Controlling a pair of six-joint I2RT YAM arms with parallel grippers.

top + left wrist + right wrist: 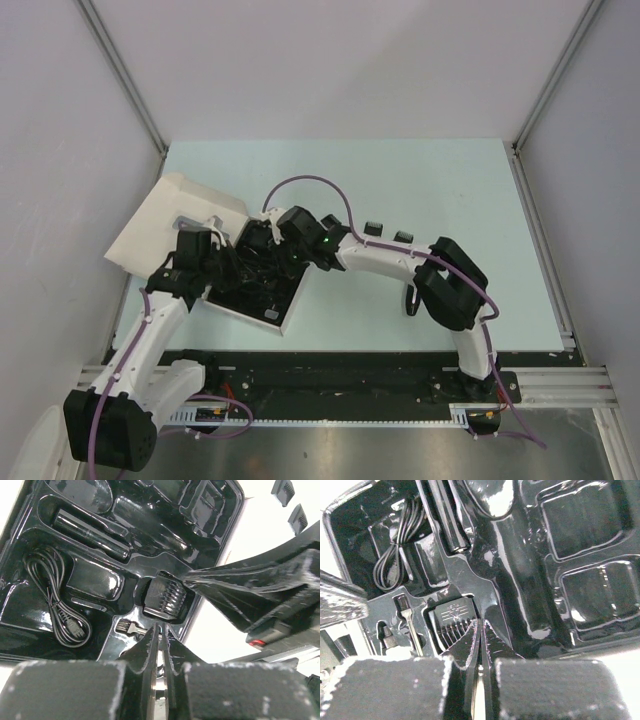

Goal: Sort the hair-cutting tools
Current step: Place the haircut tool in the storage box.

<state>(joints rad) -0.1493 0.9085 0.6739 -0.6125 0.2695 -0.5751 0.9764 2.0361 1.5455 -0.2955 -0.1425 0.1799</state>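
The black tray (288, 305) holds the coiled cable (55, 605), the slim clipper (92, 530), one comb guard (165, 596) and the tiny brush (123, 626). My left gripper (162, 629) is shut, a slit showing between its tips. The brush's thin handle runs below those tips while the brush lies in its slot. My right gripper (481, 624) is shut and empty, its tips against the teeth of that comb guard (451, 617). Both grippers meet over the tray, the left gripper (232, 268) beside the right gripper (258, 250). Two more comb guards (375, 228) (403, 237) lie on the table.
The white box lid (170, 225) stands open, leaning off to the tray's left. Empty moulded pockets (580, 525) fill the tray's far side. The two loose guards (284, 491) (299, 517) sit on the pale table (450, 190) right of the tray.
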